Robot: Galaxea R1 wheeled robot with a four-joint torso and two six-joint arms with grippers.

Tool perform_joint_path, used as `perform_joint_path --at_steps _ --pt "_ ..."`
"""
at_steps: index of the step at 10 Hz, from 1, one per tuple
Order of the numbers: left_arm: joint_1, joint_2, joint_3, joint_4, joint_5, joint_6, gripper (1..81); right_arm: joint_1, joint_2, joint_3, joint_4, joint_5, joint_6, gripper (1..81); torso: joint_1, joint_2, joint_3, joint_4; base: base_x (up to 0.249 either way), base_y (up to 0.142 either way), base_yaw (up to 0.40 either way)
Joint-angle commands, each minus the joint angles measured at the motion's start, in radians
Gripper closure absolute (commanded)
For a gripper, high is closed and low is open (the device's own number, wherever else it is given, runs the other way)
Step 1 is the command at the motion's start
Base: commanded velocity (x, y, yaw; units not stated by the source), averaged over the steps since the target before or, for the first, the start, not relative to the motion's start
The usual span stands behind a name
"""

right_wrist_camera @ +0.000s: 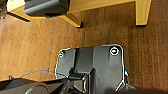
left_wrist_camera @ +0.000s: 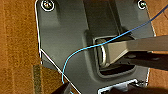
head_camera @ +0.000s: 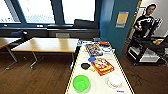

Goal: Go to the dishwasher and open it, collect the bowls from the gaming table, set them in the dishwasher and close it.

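The gaming table (head_camera: 98, 84) stretches away right in front of me, with a white top and a yellow rim. A green bowl (head_camera: 81, 83) stands at its near left and a white bowl (head_camera: 115, 80) at its near right. Farther along lie a small black dish (head_camera: 85, 66), a blue round piece (head_camera: 92, 59) and a white bowl with a blue rim (head_camera: 107, 49). In the right wrist view a chunky yellow leg (right_wrist_camera: 142, 12) and a black side fitting (right_wrist_camera: 46, 7) stand on the floor. The dishwasher is out of view.
Two colourful game boxes (head_camera: 102, 66) (head_camera: 94, 49) lie on the gaming table. A wooden table (head_camera: 47, 45) stands to the left and a teal wall (head_camera: 115, 27) behind. A person (head_camera: 147, 20) with a control rig cart (head_camera: 147, 51) is at the right. Brown wood floor (left_wrist_camera: 17, 37) lies under both arms.
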Motion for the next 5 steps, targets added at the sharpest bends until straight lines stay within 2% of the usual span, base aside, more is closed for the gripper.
perform_joint_path --at_steps 1,3,5 --pt "-0.03 -0.002 0.004 0.0 0.053 0.009 1.0 0.214 -0.18 0.135 0.084 -0.122 0.003 1.0 0.0 0.0 0.0 0.0 0.0 0.0 0.0" --pt "-0.035 0.0 0.005 0.0 0.053 0.007 1.0 0.355 -0.122 0.167 0.115 -0.247 0.018 1.0 0.0 0.0 -0.009 0.0 0.0 0.0 0.0" --pt "-0.035 -0.005 0.005 -0.002 0.053 0.006 1.0 0.492 -0.111 0.201 0.116 -0.333 0.084 1.0 0.0 0.0 -0.008 0.0 0.0 0.0 0.0"
